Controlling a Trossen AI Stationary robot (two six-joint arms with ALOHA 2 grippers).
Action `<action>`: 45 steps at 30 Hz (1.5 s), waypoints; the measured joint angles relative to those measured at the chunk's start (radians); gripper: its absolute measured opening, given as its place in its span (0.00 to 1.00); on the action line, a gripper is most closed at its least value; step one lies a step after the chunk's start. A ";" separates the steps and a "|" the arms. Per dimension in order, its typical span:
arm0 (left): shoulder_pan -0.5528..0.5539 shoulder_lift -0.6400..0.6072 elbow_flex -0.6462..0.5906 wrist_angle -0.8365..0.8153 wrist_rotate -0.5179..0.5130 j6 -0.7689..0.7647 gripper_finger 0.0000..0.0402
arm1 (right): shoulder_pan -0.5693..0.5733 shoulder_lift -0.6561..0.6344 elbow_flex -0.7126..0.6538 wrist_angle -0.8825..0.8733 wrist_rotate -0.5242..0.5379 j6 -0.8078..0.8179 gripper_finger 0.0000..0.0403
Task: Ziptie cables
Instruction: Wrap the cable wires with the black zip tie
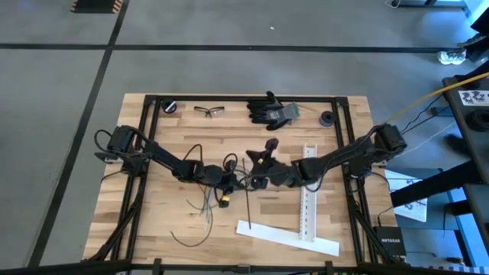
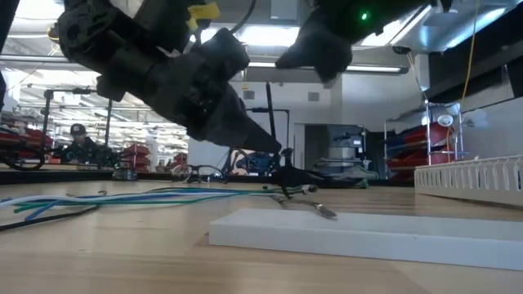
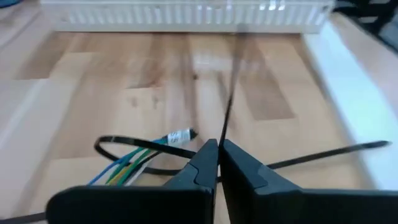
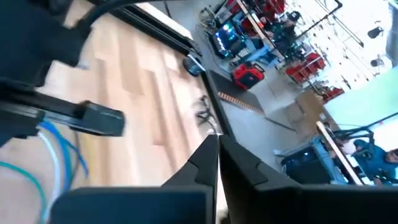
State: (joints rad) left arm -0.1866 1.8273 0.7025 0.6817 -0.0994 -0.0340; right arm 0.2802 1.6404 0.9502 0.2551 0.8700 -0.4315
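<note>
two tools, left (image 3: pixel 219 149) clamped on ziptie (image 3: pixel 229 99), right (image 4: pixel 217 144) together; white strips (image 1: pixel 309 195) beside.

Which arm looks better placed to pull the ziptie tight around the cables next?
Left, probably. The left tool is shut on the ziptie, whose loop circles the cables just beside it. The right tool is shut too, and nothing shows between its fingers.

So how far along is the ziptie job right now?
Done: a ziptie is looped around the cables. In hand: the left gripper is shut on the ziptie's tail, which runs up from its fingertips. The right gripper is shut too, raised beside it; I can't tell whether it holds anything. Left: the loop looks wide, so it needs cinching.
</note>
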 joint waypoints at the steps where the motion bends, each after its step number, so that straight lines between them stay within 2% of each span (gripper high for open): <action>1: 0.000 0.002 0.000 -0.003 -0.005 0.007 0.00 | -0.008 -0.024 -0.001 -0.018 0.001 0.003 0.00; 4: 0.010 -0.001 0.000 -0.010 -0.008 0.002 0.00 | -0.015 -0.090 0.000 -0.090 0.003 0.100 0.00; 7: 0.012 -0.006 0.001 -0.003 -0.008 -0.019 0.00 | -0.015 -0.120 0.000 -0.215 -0.006 0.317 0.01; 10: 0.012 -0.006 0.001 -0.004 -0.008 -0.015 0.00 | -0.015 -0.127 -0.003 -0.344 -0.154 0.602 0.05; 13: 0.012 -0.007 0.001 0.002 -0.010 -0.018 0.00 | -0.011 -0.106 -0.046 -0.311 -0.311 0.785 0.16; 17: 0.012 -0.007 0.001 0.003 -0.011 -0.018 0.00 | 0.001 -0.045 -0.133 -0.129 -0.465 0.852 0.33; 20: 0.012 -0.007 0.001 0.011 -0.011 -0.022 0.00 | 0.002 -0.001 -0.167 0.003 -0.500 0.846 0.44; 23: 0.012 -0.008 0.001 0.010 -0.011 -0.019 0.00 | 0.001 0.042 -0.176 0.070 -0.536 0.818 0.51; 26: 0.012 -0.008 0.001 0.011 -0.011 -0.018 0.00 | 0.001 0.070 -0.173 0.146 -0.569 0.798 0.53; 31: 0.012 -0.008 0.001 0.011 -0.012 -0.018 0.00 | 0.001 0.108 -0.173 0.203 -0.576 0.793 0.49; 36: 0.012 -0.008 0.001 0.011 -0.012 -0.018 0.00 | 0.000 0.132 -0.171 0.268 -0.567 0.787 0.40; 39: 0.012 -0.008 0.001 0.013 -0.012 -0.018 0.00 | -0.007 0.138 -0.171 0.266 -0.550 0.762 0.30; 43: 0.012 -0.009 0.000 0.015 -0.019 -0.015 0.00 | -0.014 0.146 -0.172 0.260 -0.543 0.681 0.06; 45: 0.012 -0.026 0.000 0.007 -0.019 -0.015 0.00 | -0.010 0.145 -0.163 0.265 -0.488 0.614 0.02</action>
State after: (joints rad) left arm -0.1741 1.8009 0.7021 0.6891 -0.1187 -0.0489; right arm 0.2702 1.7857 0.7869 0.5198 0.3816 0.1828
